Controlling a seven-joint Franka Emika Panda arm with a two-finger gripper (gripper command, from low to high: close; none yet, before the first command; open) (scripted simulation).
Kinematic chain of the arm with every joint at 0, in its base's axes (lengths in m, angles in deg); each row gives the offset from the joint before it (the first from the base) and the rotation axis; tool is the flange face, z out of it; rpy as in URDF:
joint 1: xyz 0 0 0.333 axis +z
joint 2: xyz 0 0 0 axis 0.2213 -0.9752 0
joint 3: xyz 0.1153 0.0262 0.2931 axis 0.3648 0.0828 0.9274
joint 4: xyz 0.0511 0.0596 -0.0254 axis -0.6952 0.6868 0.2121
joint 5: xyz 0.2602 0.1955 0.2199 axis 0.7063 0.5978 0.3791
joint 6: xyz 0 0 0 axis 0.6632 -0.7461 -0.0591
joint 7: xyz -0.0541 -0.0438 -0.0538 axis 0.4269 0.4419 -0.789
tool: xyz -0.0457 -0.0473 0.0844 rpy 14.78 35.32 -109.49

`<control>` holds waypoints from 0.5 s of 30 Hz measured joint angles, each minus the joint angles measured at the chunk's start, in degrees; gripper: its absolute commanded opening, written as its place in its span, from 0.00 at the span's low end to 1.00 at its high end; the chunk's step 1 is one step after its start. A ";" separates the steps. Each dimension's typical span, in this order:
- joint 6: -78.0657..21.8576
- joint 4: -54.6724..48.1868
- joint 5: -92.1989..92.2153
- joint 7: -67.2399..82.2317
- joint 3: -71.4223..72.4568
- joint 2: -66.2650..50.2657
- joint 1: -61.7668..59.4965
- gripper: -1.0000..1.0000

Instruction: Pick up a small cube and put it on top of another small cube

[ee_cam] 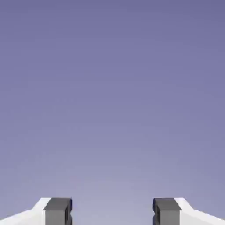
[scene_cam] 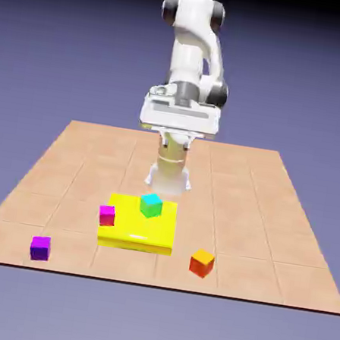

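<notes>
Currently, the tool [ee_cam: 112,212] hangs open and holds nothing — its tips apart, with only blue-violet backdrop between them in the hand view. The small orange cube [scene_cam: 202,263] sits on the counter [scene_cam: 265,218], toward the near edge and just beside the wide yellow block [scene_cam: 137,233], on the exterior view's right. The teal-topped green cube [scene_cam: 151,205] rests on that yellow block — so does the magenta cube [scene_cam: 107,216], near its left edge in the exterior view.

Plain blue-violet backdrop, darkening upward
</notes>
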State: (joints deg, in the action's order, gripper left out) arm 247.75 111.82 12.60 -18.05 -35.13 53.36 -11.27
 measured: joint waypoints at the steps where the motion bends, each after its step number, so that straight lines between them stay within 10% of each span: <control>1: -0.66 -0.32 2.49 -0.75 -0.48 -1.05 0.69 0.50; 15: -9.87 -4.74 37.38 -11.31 -7.21 -15.80 10.39 0.50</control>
State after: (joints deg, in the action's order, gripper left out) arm 237.88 107.08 49.97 -29.37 -42.34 37.56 -0.87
